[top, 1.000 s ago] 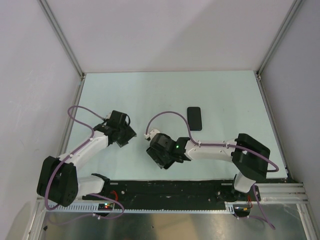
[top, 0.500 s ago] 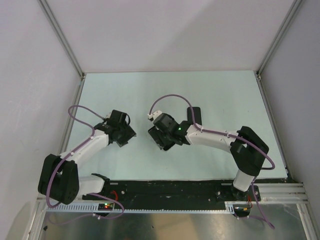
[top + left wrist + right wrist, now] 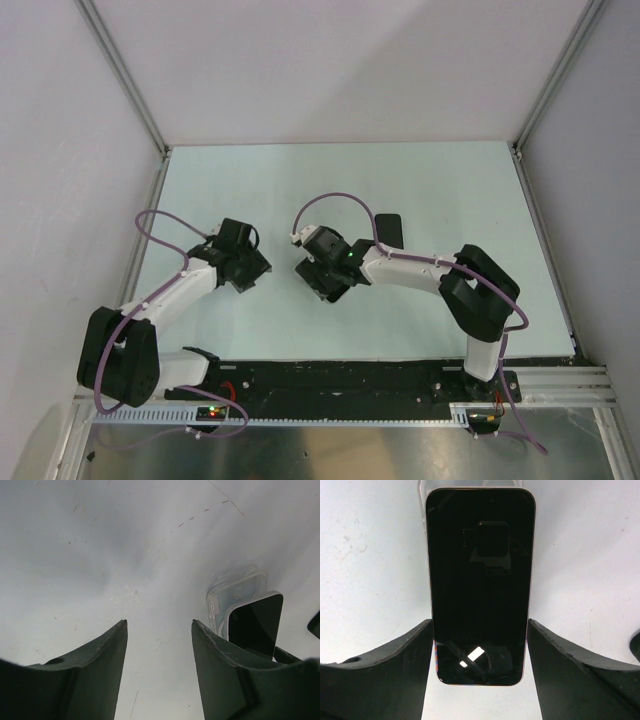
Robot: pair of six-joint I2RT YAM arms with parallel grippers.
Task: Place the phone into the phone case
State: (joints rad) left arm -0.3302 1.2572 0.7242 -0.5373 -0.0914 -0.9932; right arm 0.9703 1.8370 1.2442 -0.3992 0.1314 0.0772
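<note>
**A:** Nearest first: what is the left gripper doing?
**B:** The left gripper [image 3: 159, 625] hangs left of the middle of the table [image 3: 450, 180]. Its fingers are spread with only bare surface between them, so it is released and holds nothing

**A:** And the right one?
**B:** The right gripper [image 3: 480, 624] reaches in from the right and faces the left one across a small gap. Its two fingers press against the long edges of the phone [image 3: 480, 570], one on each side of its near half, so it is grasping the phone

**A:** How does the phone sit?
**B:** Its glossy dark screen faces the wrist camera, with a pale rim around it, and its length runs straight out from the fingers

**A:** Where is the case?
**B:** The phone case [image 3: 235, 587] is a clear shell lying on the table between the two grippers. In the left wrist view the phone's far end overlaps its near right part. I cannot tell whether the two touch

**A:** Anything farther out?
**B:** A flat black rectangle [image 3: 390, 232] with rounded corners lies beyond the right gripper, right of centre. A purple cable [image 3: 330, 200] crosses its left edge
</note>
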